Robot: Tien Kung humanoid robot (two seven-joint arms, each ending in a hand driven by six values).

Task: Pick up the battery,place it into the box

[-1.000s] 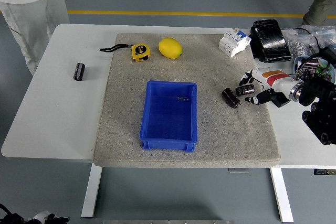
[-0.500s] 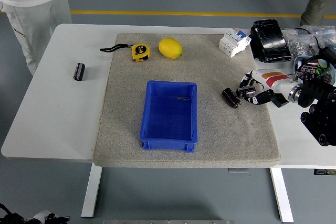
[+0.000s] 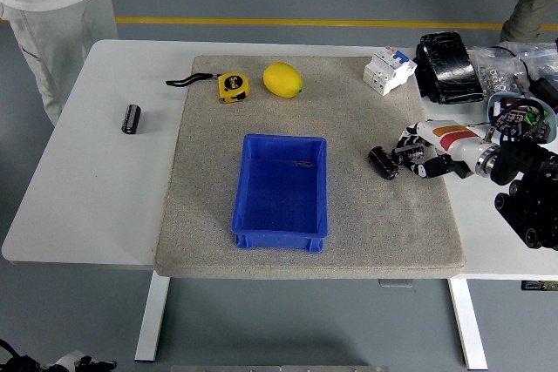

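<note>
Closing in from the right, my right hand [image 3: 422, 152] has shifted a little further left over the grey mat [image 3: 200, 215] than it was a second ago, and its fingers now sit right against the black battery [image 3: 384, 163], which lies on its side on the mat just right of the blue box [image 3: 281, 231]. The battery has not moved or lifted in that time. I judge the grasp is only starting, so pickup and placing are both still ahead. The fingers are curled and bunched, but I cannot tell whether they hold anything, since dark fingertips and another small dark cylinder blur together there. A second battery [image 3: 131, 118] rests far off on the bare white table [image 3: 78, 189] to the left. A small dark item inside the box is too small to identify. My left arm is only partly visible, at the bottom left corner. A person [image 3: 52, 6] at the far left corner is cut off, hands unseen
</note>
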